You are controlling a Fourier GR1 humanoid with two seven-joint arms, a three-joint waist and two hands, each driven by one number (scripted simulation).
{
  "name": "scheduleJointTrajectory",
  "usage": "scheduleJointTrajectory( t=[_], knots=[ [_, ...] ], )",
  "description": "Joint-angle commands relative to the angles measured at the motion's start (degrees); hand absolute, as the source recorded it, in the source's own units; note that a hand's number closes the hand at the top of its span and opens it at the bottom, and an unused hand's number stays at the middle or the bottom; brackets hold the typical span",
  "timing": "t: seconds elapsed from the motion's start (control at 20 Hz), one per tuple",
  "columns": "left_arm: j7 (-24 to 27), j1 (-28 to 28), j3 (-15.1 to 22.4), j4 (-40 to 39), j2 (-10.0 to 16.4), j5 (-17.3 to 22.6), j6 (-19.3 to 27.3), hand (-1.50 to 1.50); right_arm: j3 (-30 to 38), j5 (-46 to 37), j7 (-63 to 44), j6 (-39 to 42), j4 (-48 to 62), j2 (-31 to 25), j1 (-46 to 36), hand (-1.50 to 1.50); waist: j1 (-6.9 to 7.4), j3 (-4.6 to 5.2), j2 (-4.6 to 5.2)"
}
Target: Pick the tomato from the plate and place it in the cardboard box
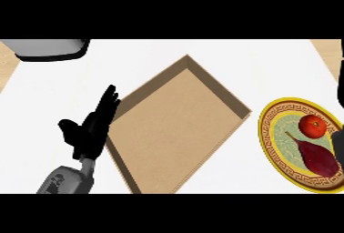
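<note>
A red tomato [313,126] lies on the upper part of a yellow-rimmed patterned plate [267,132] at the right. A shallow cardboard box [178,132] lies open in the middle of the white counter, turned like a diamond. My left hand [91,129] rests open at the box's left edge, fingers pointing up, holding nothing. Only black slivers of my right hand [338,148] show at the picture's right edge, just right of the plate and close to the tomato. The rest of that hand is out of view.
A dark red, long vegetable [317,157] lies on the plate below the tomato. A grey rounded object [47,49] sits at the top left. Wooden surface [328,52] shows beyond the counter at the top right corner.
</note>
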State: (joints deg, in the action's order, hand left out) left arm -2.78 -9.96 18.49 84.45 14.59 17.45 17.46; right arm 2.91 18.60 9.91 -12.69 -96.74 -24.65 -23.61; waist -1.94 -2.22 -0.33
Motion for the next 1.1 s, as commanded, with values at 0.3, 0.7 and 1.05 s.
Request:
scheduleJointTrajectory(
  t=[0.3, 0.7, 1.05],
  knots=[
    [-1.03, 1.71, -3.92, -4.71, 13.04, -9.00, 3.05, 0.00, -8.80, -5.76, 4.86, 27.98, -0.47, -17.03, 1.95, -1.50, 5.82, 2.57, -0.43],
    [-0.11, 2.26, -7.34, -7.09, 18.74, -11.46, 3.97, 0.00, -11.79, -0.49, 26.06, 53.78, 17.95, -21.95, 15.08, -1.50, 4.77, 1.27, 2.43],
    [0.06, 1.89, -6.70, -8.40, 19.20, -12.00, 2.63, 0.00, -9.44, -10.24, 38.12, 55.39, 22.39, -31.21, 9.43, -1.50, 5.44, 1.35, 2.05]
  ],
)
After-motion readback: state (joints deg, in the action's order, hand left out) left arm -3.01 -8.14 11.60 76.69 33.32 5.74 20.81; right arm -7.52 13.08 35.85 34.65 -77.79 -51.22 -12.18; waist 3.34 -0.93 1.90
